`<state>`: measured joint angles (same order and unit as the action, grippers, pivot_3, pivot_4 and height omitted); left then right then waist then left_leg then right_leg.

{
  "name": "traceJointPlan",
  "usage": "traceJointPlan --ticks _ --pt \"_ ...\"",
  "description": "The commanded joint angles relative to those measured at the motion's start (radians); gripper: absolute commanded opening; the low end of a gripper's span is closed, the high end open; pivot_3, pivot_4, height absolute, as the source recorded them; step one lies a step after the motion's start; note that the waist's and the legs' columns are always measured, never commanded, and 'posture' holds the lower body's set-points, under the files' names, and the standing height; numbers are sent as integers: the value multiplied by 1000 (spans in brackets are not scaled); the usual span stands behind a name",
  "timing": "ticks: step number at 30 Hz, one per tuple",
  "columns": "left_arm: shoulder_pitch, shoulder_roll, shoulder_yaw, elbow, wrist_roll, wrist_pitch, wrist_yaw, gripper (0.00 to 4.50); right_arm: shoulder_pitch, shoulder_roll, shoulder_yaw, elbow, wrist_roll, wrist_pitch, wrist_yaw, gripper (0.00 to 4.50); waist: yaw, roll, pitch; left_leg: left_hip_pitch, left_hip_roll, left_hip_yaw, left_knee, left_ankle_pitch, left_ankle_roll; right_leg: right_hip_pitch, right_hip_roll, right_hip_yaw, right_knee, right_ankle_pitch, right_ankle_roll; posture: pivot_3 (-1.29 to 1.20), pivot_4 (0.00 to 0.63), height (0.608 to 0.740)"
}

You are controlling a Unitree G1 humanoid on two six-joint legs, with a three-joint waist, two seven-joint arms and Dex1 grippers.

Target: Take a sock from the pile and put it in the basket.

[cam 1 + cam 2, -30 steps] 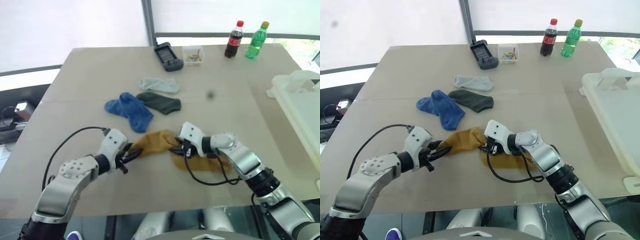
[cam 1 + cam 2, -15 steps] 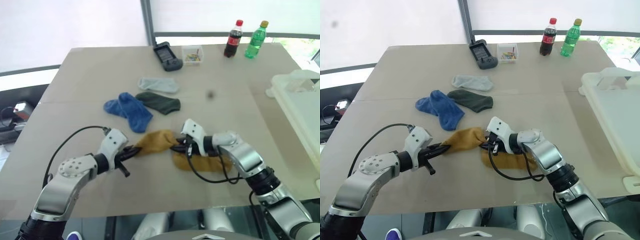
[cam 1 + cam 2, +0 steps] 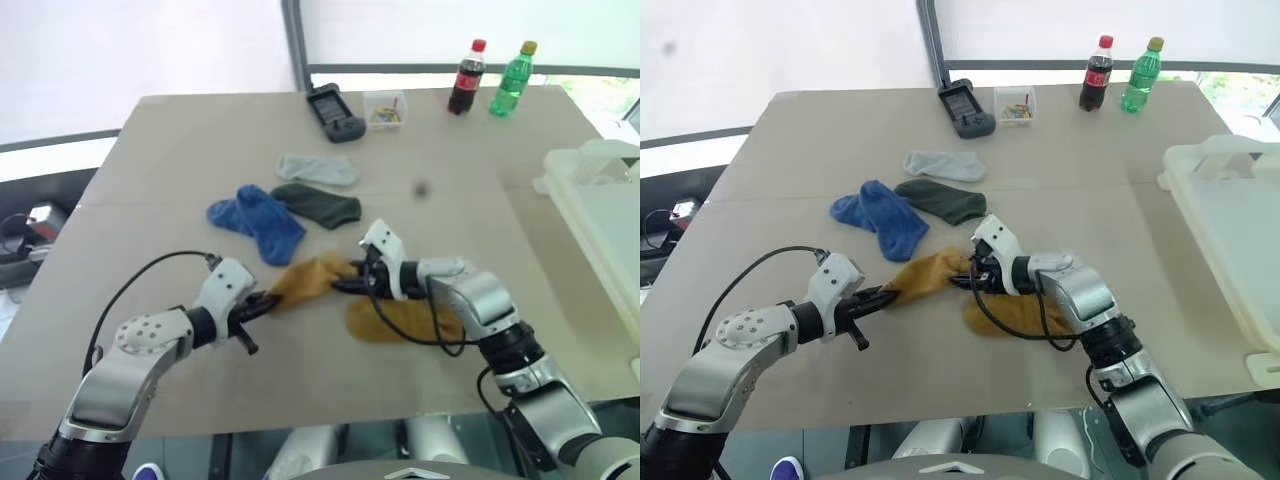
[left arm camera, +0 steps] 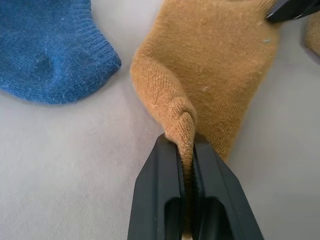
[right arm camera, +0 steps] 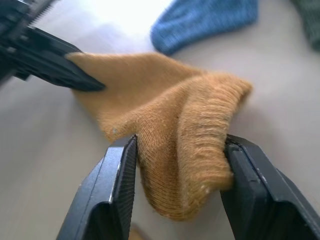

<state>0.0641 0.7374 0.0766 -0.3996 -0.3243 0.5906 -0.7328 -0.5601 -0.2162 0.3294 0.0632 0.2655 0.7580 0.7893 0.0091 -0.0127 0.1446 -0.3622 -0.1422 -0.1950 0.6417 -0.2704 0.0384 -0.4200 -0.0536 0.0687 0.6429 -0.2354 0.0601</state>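
Beyond the socks, a clear box (coloured bits inside).

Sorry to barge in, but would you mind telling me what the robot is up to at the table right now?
The robot is working on one mustard sock near the table's front edge. Its left gripper is shut on one end of that sock, and the right gripper has its fingers around the bunched fabric at the other end. A second mustard sock lies under the right arm. Blue, dark green and grey socks lie behind. The basket sits off to the right.
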Motion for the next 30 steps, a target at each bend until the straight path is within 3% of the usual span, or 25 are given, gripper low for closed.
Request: traceJointPlan --ticks 1,2,3,11,15,19,26,30 --pt "6 7 10 -14 7 -9 3 0 -22 10 -16 3 7 -4 -4 873 0 0 0 0 0 0 0 0 0 0 0 0 0 0 0 0 150 740" --pt "6 7 10 -15 7 -9 3 0 -23 10 -19 4 10 -3 -4 260 0 0 0 0 0 0 0 0 0 0 0 0 0 0 0 0 150 740" --pt "7 6 10 -17 6 -10 4 0 -22 9 -28 -1 17 3 -5 66 0 0 0 0 0 0 0 0 0 0 0 0 0 0 0 0 150 740" --pt "-16 3 47 -126 -145 50 -59 0 28 -99 -133 -212 139 136 23 66 3 0 0 -2 0 -1 0 0 0 0 0 -1 -1 0 0 0 150 740" --pt "-123 -6 48 -201 -323 181 -72 0 101 -212 -275 -430 290 283 41 66 7 0 1 -2 0 -1 0 0 0 -1 0 -1 -1 0 0 0 150 740" --pt "-218 -15 -10 -212 -393 245 -82 0 207 -324 -400 -596 409 385 33 66 8 0 1 -4 0 -2 1 0 0 0 -1 -3 -2 0 0 0 150 740" --pt "-360 -44 -183 -103 -348 223 -153 0 415 -397 -587 -795 550 481 -59 66 5 0 1 -2 2 1 1 0 0 0 1 0 -1 0 0 0 150 740" --pt "-413 -67 -306 -21 -261 163 -201 0 513 -397 -544 -818 499 433 -127 66 8 -1 1 -2 3 1 2 0 0 1 1 0 -1 0 0 0 150 740"
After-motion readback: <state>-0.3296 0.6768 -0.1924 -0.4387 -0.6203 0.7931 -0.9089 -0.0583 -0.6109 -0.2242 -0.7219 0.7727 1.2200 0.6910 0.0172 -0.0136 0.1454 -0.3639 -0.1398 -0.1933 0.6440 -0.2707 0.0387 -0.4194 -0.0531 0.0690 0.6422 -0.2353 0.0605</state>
